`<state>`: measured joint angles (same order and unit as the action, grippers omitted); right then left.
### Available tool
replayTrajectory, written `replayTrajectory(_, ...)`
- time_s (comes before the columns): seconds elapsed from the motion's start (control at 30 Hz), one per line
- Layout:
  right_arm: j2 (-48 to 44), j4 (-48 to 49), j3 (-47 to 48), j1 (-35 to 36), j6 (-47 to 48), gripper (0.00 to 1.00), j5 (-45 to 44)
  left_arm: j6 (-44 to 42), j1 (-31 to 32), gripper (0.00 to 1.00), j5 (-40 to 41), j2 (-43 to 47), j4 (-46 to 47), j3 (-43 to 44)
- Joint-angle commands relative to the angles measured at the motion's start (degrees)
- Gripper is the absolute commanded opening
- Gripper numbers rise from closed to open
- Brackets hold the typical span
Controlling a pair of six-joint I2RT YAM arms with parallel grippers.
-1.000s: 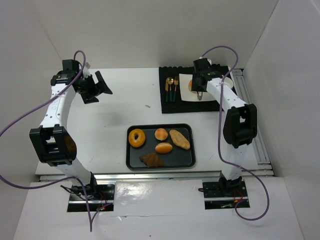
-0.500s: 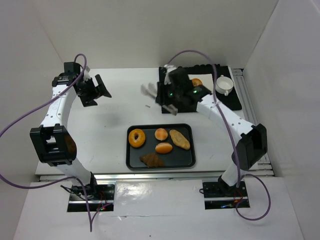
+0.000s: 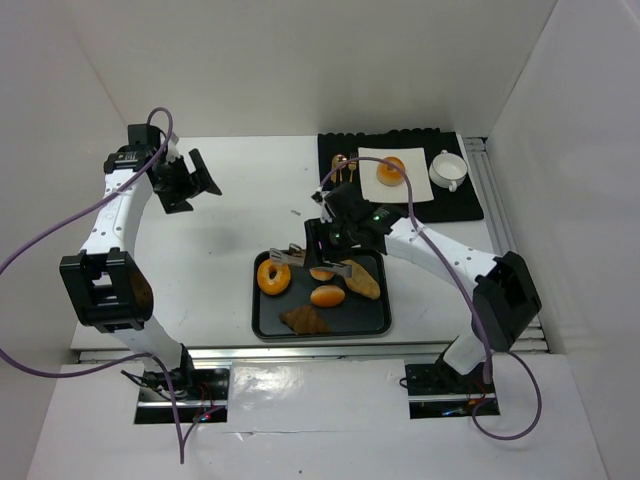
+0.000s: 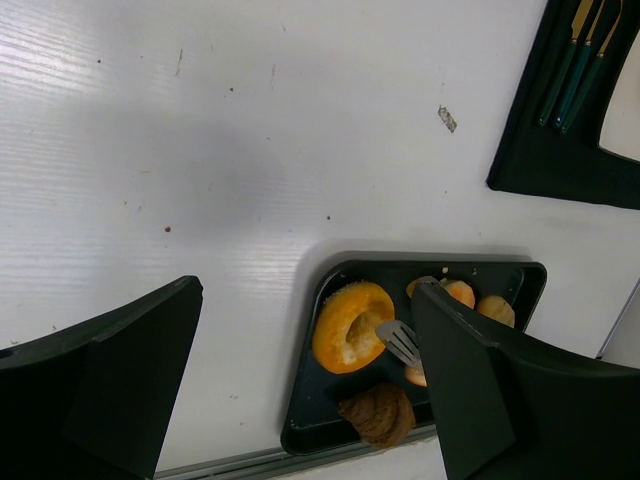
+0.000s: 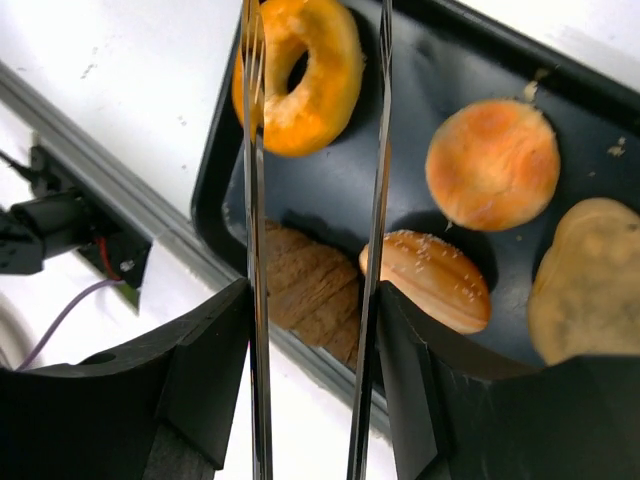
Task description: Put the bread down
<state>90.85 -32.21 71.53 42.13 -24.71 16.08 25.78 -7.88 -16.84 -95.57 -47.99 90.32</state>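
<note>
White walls close in a white worktop (image 3: pixel 230 215), and both arms rise from its near edge. The right arm (image 3: pixel 450 255) stretches leftward over a black tray (image 3: pixel 365 315) near the front middle, while the left arm (image 3: pixel 110 220) stands raised over the far left. A black mat (image 3: pixel 460 205) lies at the far right and bears a white square plate (image 3: pixel 368 192). One ring bread (image 5: pixel 335 85), glossy golden-orange, lies in the tray's left part, the croissant (image 5: pixel 310 290) just nearer the front edge. Right of it sit a round bun (image 5: pixel 492 163), a seeded oval bun (image 5: pixel 425 280) and a long loaf (image 5: pixel 590 280). The other ring bread (image 3: pixel 385 175) rests on the plate, beside a white cup (image 3: pixel 447 170) and some cutlery (image 3: pixel 345 168). The right hand (image 3: pixel 318 262) hangs above the tray, released. Its two slim fork-tipped metal prongs (image 5: pixel 250 250) are spread apart and grasp nothing. One crosses the left part of the tray's ring bread, the other passes just right of it; whether either touches cannot be told. The left hand (image 3: pixel 195 182) is likewise released, its black fingers (image 4: pixel 100 380) wide apart and holding nothing, well apart from the tray.
</note>
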Motion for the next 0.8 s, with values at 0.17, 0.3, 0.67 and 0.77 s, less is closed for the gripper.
replayTrajectory(0.17,-4.45,-1.37,-3.32,0.50,-1.92,0.59,3.88,0.94,0.23,0.99,-1.17,2.14,0.44,-0.68)
replayTrajectory(0.3,-3.76,-1.37,-3.85,0.50,-1.92,0.61,6.94,0.94,0.23,0.99,-1.18,1.61,0.44,-0.68)
replayTrajectory(0.67,-0.84,1.80,-3.86,0.50,-1.39,0.54,7.48,0.94,0.23,0.99,-2.32,1.09,1.49,-0.68)
replayTrajectory(0.77,-0.85,0.66,-3.85,-0.81,-0.87,0.54,7.48,0.94,0.23,0.99,-2.32,1.09,1.49,-0.68)
